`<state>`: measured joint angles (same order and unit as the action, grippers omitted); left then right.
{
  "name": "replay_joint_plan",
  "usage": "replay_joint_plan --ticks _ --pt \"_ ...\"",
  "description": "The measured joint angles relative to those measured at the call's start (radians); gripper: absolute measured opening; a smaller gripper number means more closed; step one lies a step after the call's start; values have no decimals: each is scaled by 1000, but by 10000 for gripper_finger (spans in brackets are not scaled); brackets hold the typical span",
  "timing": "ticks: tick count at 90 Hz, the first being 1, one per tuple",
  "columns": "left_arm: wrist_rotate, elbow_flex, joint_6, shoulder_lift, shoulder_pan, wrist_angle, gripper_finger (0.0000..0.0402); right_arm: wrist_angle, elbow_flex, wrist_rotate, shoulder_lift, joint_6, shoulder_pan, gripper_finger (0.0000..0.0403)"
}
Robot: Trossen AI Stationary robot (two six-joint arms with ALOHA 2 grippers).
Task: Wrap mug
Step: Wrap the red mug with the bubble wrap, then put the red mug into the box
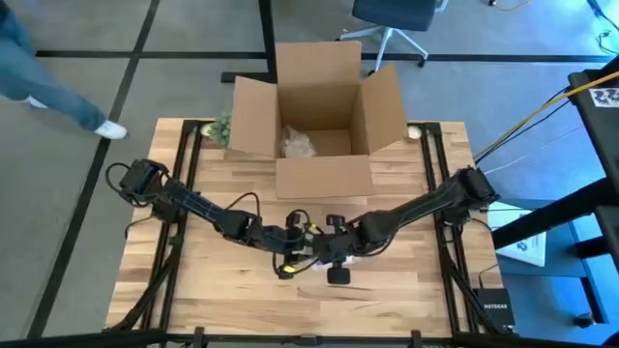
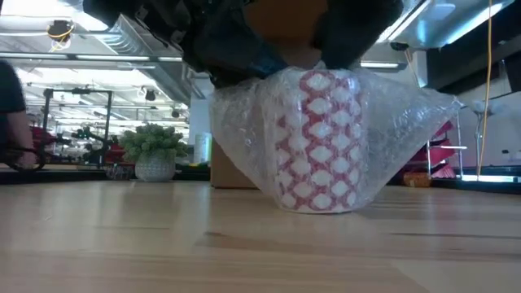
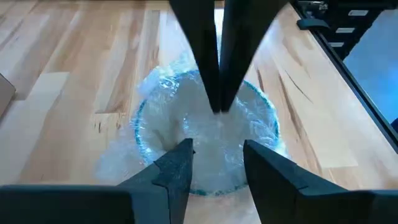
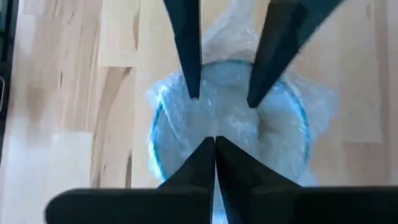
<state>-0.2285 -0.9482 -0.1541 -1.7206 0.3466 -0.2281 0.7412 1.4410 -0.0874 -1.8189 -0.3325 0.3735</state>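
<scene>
Both hands over the wrapped mug, mid-table.

Left hand (image 3: 214, 162) hovers with fingers spread; right hand (image 4: 214, 146) has fingers pressed together, pinching nothing visible, both aimed down into the mouth of the red-and-white patterned mug (image 2: 319, 142). Clear bubble wrap (image 2: 399, 122) already sheathes the mug's sides and is partly tucked inside. Remaining, by judgement: finish tucking, possibly transfer to the open cardboard box (image 1: 319, 106). Mug stands upright on the wooden table (image 1: 406, 290).

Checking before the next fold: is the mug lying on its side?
No, in the low view the mug stands upright on the table inside the bubble wrap.
</scene>
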Motion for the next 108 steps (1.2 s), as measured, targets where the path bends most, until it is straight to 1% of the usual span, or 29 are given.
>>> replay_joint_plan --ticks 36,54,63,76,87,96,100,108 --pt "-4 0 -3 2 -1 9 127 14 2 -4 16 0 0 1" --pt "-4 0 -3 2 -1 8 127 23 2 61 16 0 -1 5" --pt "-4 0 -3 2 -1 9 127 30 2 72 30 0 -1 29" --pt "-4 -1 -3 2 -1 8 127 48 3 47 45 -1 -1 91" --pt "-4 -1 -3 2 -1 8 127 51 3 113 48 -1 10 137" --pt "-3 -2 -3 2 -1 9 127 46 3 123 49 38 38 159" --pt "-3 -2 0 2 -2 7 127 34 3 98 49 73 51 164" --pt "-3 -2 2 2 -3 7 127 -20 3 -3 43 103 73 167"
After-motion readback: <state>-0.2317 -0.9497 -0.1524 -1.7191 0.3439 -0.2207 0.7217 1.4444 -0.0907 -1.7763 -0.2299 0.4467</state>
